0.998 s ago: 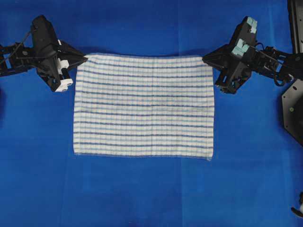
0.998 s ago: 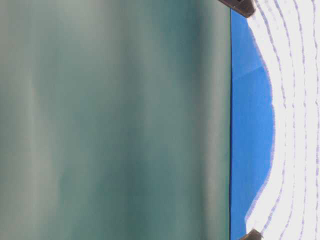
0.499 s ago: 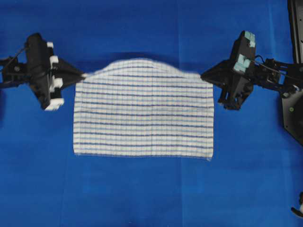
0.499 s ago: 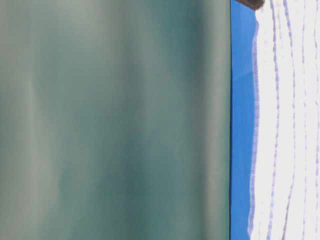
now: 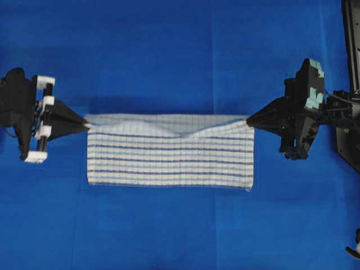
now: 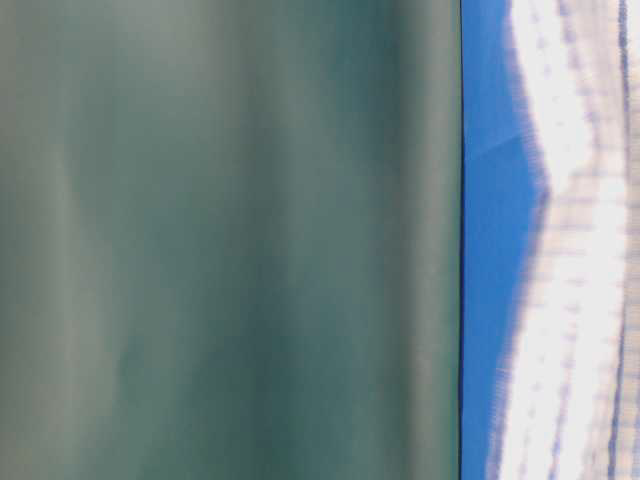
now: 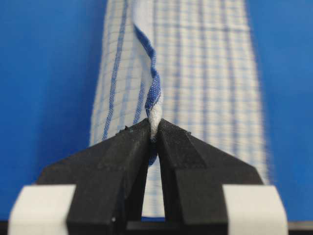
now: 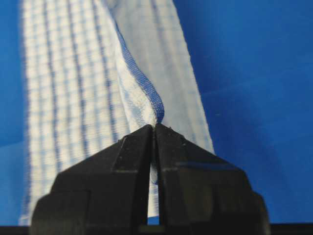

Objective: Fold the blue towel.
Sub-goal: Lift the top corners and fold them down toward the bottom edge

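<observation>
The blue towel (image 5: 169, 157), white with thin blue stripes, lies mid-table with its far half lifted and carried toward the near edge. My left gripper (image 5: 86, 125) is shut on the towel's far-left corner. At the opposite side my right gripper (image 5: 248, 119) is shut on the far-right corner. Between them the raised edge sags in the middle. In the left wrist view the pinched corner (image 7: 153, 115) sticks out of the closed fingertips (image 7: 139, 134). The right wrist view shows the same pinch (image 8: 157, 115). At table level the towel (image 6: 585, 250) is a blurred band at the right.
A plain blue sheet (image 5: 169, 45) covers the whole work surface. Black robot hardware (image 5: 349, 129) stands along the right edge. A blurred green panel (image 6: 230, 240) fills most of the table-level view.
Both grippers have carried the towel's far edge toward the near edge, and have spread apart. The visible flat part of the towel has shrunk to about half.
</observation>
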Action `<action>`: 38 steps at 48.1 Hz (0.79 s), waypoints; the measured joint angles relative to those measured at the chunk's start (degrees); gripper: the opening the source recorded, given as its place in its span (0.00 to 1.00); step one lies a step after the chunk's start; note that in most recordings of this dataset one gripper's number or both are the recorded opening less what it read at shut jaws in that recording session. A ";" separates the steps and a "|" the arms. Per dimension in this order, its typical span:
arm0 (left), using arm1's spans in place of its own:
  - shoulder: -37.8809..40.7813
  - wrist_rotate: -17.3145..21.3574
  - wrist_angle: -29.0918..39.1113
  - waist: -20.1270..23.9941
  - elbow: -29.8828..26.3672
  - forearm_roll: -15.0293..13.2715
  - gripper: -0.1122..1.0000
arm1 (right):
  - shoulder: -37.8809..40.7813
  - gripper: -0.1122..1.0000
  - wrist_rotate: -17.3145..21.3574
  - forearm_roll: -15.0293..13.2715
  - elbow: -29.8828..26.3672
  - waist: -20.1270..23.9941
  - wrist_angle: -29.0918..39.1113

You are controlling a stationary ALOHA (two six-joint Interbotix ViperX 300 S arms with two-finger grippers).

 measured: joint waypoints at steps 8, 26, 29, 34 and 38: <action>0.09 0.00 0.44 -4.75 -0.35 0.09 0.13 | 0.26 0.12 0.00 1.67 0.00 3.43 0.00; 3.43 0.00 2.02 -8.35 -2.02 0.00 0.13 | 5.63 0.12 0.00 4.92 -1.58 8.61 0.00; 4.31 0.00 2.37 -8.44 -2.37 0.00 0.13 | 6.77 0.12 0.00 5.10 -2.11 9.40 0.00; 5.80 0.00 2.90 -8.44 -3.08 0.00 0.14 | 8.70 0.12 0.00 5.10 -2.99 10.37 0.09; 6.94 0.00 3.52 -8.44 -3.60 -0.09 0.14 | 9.67 0.12 0.00 5.19 -3.69 10.81 0.26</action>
